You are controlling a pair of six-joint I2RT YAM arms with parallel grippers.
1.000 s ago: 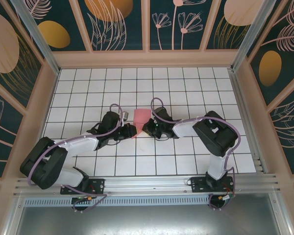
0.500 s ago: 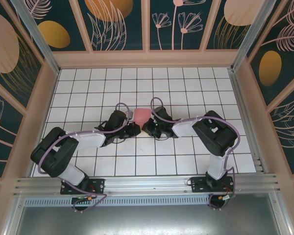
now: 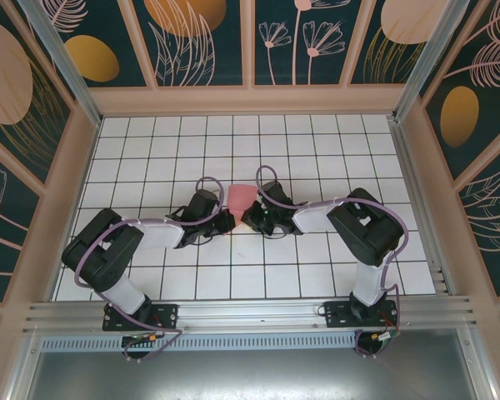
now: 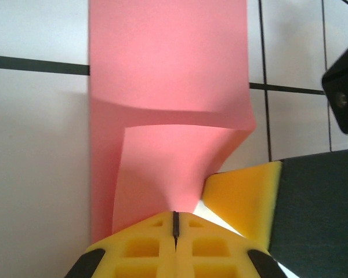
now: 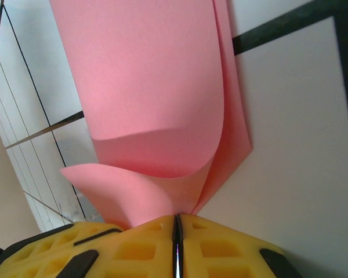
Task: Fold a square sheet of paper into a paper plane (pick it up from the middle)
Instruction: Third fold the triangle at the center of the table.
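Observation:
The square sheet of paper (image 3: pixel 240 197) is a salmon-pink folded piece lying on the white tiled floor in the middle of the top view. My left gripper (image 3: pixel 227 222) and right gripper (image 3: pixel 249 220) meet at its near end. In the left wrist view the paper (image 4: pixel 162 87) curls over in layers and narrows into my left gripper (image 4: pixel 175 214), which is shut on it. In the right wrist view the paper (image 5: pixel 151 87) bends in loose flaps that run into my right gripper (image 5: pixel 177 217), which is slightly open.
A yellow fingertip of the right gripper (image 4: pixel 243 200) sits close beside the left jaws. The white tiled floor (image 3: pixel 317 158) is ringed by patterned walls, with an aluminium rail (image 3: pixel 250 312) along the near edge where both arm bases are bolted.
My left arm has swung in toward the paper and its jaws have closed on the near end. The paper now looks shorter and more bunched. The right arm has stayed put.

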